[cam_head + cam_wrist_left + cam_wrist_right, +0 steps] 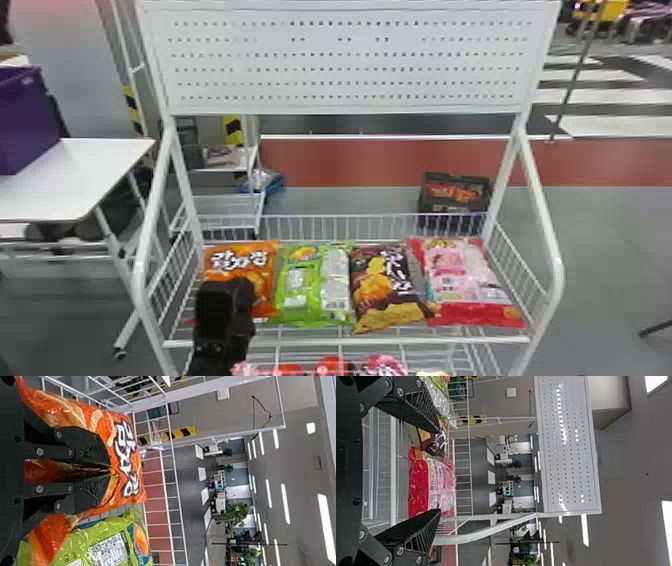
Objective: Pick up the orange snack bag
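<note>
Left gripper (226, 287) pinched shut on a fold of the orange snack bag (240, 260), bag at left edge of wire basket (345, 340), beside green bag (312, 285), right gripper (440, 471) open.

On the orange snack bag (242, 257), you have large, white, dark-edged characters. The green bag (314, 282) beside it shows you a white label (109, 549) of fine print, too small to read. The brown bag (382, 285) carries pale characters; the pink bag (462, 282) has small printed panels, too blurred for you to read.
</note>
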### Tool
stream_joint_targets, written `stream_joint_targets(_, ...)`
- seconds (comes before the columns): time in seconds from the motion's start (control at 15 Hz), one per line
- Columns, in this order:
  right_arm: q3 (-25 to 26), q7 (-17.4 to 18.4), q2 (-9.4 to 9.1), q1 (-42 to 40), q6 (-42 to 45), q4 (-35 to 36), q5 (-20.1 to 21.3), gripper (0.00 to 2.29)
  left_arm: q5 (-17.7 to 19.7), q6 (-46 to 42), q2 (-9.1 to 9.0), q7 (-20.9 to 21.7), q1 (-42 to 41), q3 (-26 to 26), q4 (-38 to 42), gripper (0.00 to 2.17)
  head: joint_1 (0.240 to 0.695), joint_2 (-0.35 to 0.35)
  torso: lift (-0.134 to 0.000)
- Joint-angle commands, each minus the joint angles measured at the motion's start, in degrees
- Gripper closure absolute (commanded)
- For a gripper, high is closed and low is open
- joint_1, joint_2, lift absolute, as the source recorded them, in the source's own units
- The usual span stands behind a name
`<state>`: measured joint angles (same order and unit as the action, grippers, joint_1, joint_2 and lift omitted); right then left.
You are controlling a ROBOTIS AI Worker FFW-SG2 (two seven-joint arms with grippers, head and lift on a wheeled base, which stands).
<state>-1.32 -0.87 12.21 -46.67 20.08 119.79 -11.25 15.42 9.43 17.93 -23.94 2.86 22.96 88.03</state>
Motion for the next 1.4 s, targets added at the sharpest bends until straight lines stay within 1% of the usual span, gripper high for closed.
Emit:
stream_joint_targets(0.0,0.01,0.0,0.09,0.0,0.0,0.0,0.0,0.19,0.04,0.03,0.0,-0.14,-0.75,0.07,1.09,1.37,0.499,0.0,0.0)
stream_joint_targets(0.4,-0.08,0.08,0.18,-0.09,0.0,0.18,-0.09,0.19,0.13,0.73,0.53,-1.02,-3.65,-1.07,6.36,1.37,0.499,0.0,0.0)
stream_joint_targets(0.6,-0.08,0.08,0.27,-0.09,0.18,0.27,0.0,0.19,0.04,0.55,1.05,-1.63,-6.73,-1.42,11.81,1.37,0.499,0.0,0.0)
stream_joint_targets(0.73,-0.08,0.08,0.27,-0.09,0.0,0.27,-0.09,0.19,-0.04,0.03,1.58,-1.46,-10.59,-2.74,16.38,1.37,0.499,0.0,0.0)
stream_joint_targets(0.8,-0.08,0.08,0.27,-0.09,0.0,0.27,-0.09,0.19,-0.04,-0.5,1.93,-1.63,-12.09,-2.83,17.96,1.37,0.499,0.0,0.0)
stream_joint_targets(0.87,-0.17,0.08,0.27,-0.09,0.0,0.27,-0.09,0.19,-0.04,-1.2,2.72,-1.63,-14.99,-4.5,20.34,1.37,0.499,0.0,0.0)
stream_joint_targets(1.0,-0.17,0.08,0.36,0.0,0.0,0.27,-0.09,0.19,-0.13,-4.89,3.25,-1.37,-19.12,-5.64,23.15,1.37,0.499,0.0,0.0)
stream_joint_targets(1.2,-0.35,0.17,0.27,0.09,0.0,0.18,-0.09,0.19,-0.13,-9.64,4.74,-1.28,-26.41,-7.93,27.28,1.37,0.499,0.0,0.0)
stream_joint_targets(1.33,-0.43,0.08,0.18,0.26,0.0,0.09,0.0,0.19,-0.13,-12.45,6.06,-0.93,-30.46,-8.46,29.57,1.37,0.499,0.0,0.0)
